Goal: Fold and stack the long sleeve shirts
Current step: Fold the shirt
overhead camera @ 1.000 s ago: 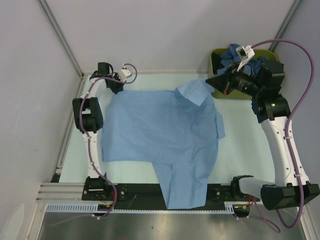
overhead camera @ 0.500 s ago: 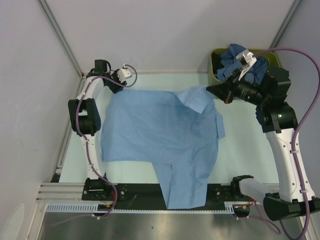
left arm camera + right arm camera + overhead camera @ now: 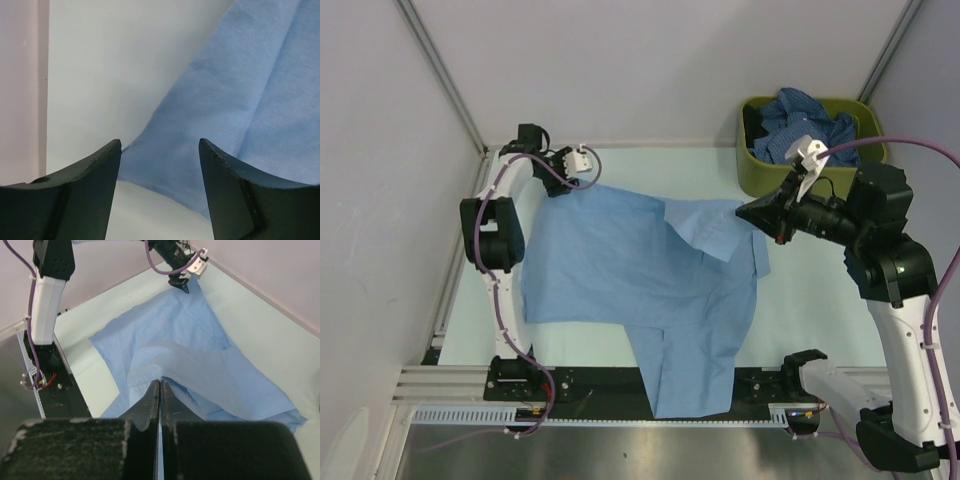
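The left hand hovers with its two fingers spread wide and nothing between them. Just under and ahead of its fingertips lies the far corner of the light blue shirt, and in the left wrist view the cloth's edge runs slantwise across the gap between the fingers, with bare counter showing to that hand's left. The right hand has its fingers pressed tight together, pinching a fold of cloth from the same shirt. The fold rises from the flat body of the garment up to the fingertips and forms a raised flap that stretches away in front of that hand, toward the left hand. The rest of the shirt lies spread flat on the counter between the two hands, below and ahead of the right hand. One long part drapes over the counter's near edge, back toward the arms' bases. Behind and to the right of the right hand, well apart from the left hand, stands an olive-green bin holding a heap of crumpled darker blue shirts.
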{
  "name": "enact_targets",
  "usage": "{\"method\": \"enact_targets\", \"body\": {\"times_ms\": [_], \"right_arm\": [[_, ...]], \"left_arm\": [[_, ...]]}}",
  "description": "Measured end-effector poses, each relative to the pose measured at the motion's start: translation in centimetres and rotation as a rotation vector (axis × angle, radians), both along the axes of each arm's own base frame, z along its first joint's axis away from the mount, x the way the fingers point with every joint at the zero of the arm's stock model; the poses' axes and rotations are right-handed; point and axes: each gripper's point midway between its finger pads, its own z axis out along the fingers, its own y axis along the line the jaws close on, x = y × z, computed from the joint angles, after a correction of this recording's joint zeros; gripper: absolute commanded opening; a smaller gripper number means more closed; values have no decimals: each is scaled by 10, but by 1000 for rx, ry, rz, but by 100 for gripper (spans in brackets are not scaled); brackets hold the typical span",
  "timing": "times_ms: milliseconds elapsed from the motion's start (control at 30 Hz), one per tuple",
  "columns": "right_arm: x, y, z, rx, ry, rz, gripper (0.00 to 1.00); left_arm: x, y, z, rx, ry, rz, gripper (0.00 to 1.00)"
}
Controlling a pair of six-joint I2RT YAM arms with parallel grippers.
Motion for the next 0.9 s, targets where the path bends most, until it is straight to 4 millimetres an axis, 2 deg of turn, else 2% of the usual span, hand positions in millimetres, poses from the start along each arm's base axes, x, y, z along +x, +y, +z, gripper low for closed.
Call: {"method": "enact_targets", "body": {"times_ms": [200, 400, 500, 533, 700, 800, 900], "right_arm": [[-15, -3, -14, -56, 14, 22, 0], [-32, -9, -20, -80, 26, 25, 0], [-42, -13, -22, -88, 23, 15, 0], [-44, -14, -21, -89, 21, 14, 0], [-57, -18, -29, -101, 19, 8, 0], [-62, -20, -40, -110, 36, 10, 0], [-60, -21, -46, -120, 52, 8, 0]], "left_arm": [[-18, -11, 0, 43, 28, -62, 71], [-49, -16, 17, 74, 37, -117, 72], [-61, -15, 25, 93, 30, -134, 78], [-65, -14, 27, 101, 27, -139, 88], [-86, -11, 23, 149, 35, -166, 88], [-91, -15, 17, 171, 41, -180, 88], [-85, -19, 19, 181, 10, -189, 88]]}}
